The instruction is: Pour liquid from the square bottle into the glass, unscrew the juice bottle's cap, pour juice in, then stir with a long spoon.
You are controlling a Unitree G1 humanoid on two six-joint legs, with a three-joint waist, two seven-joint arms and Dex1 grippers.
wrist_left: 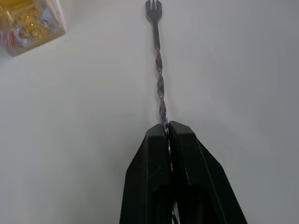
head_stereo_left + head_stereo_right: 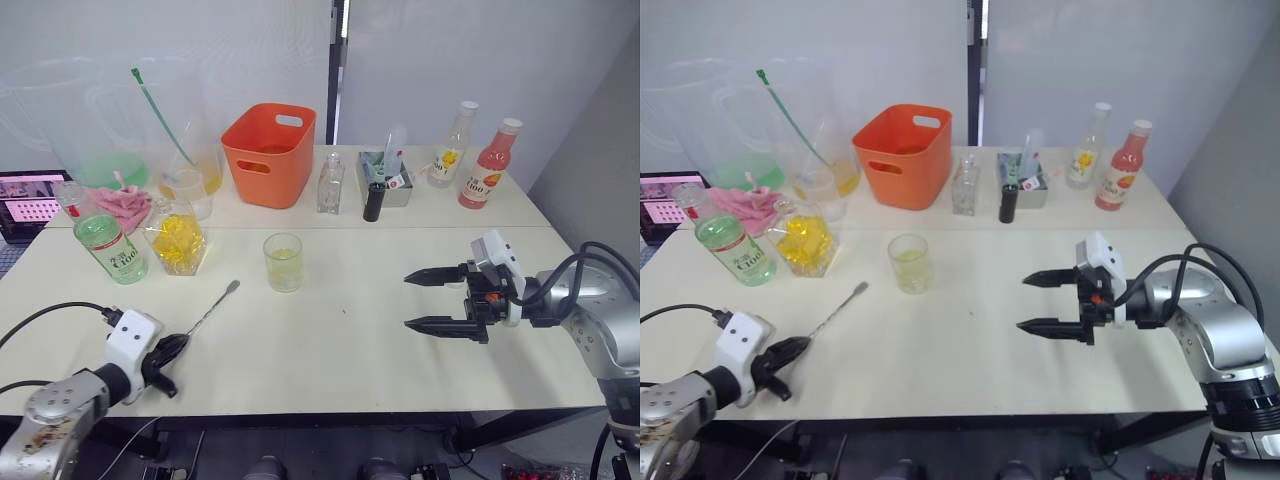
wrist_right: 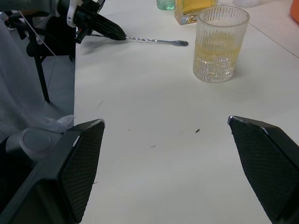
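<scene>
While the glass (image 2: 283, 262) mid-table already holds yellowish liquid, stirring's left: left gripper (image 2: 172, 352) pinches the long spoon (image 2: 213, 309) lying flat nr table's front edge; right gripper (image 2: 437, 300) hovers w/ fingers spread, empty.

A tall pale-green translucent juice bottle (image 2: 108, 243) stands tilted near the table's left edge, and its green-and-white label reads "C1000" in dark letters. At the far right of the table, a pink-red bottle with a white cap (image 2: 490, 165) carries a white label with what also looks like "C1000", though the print is too small to be sure. Beside it, a clear bottle with a yellow label (image 2: 450, 148) bears markings that are too small to read.
</scene>
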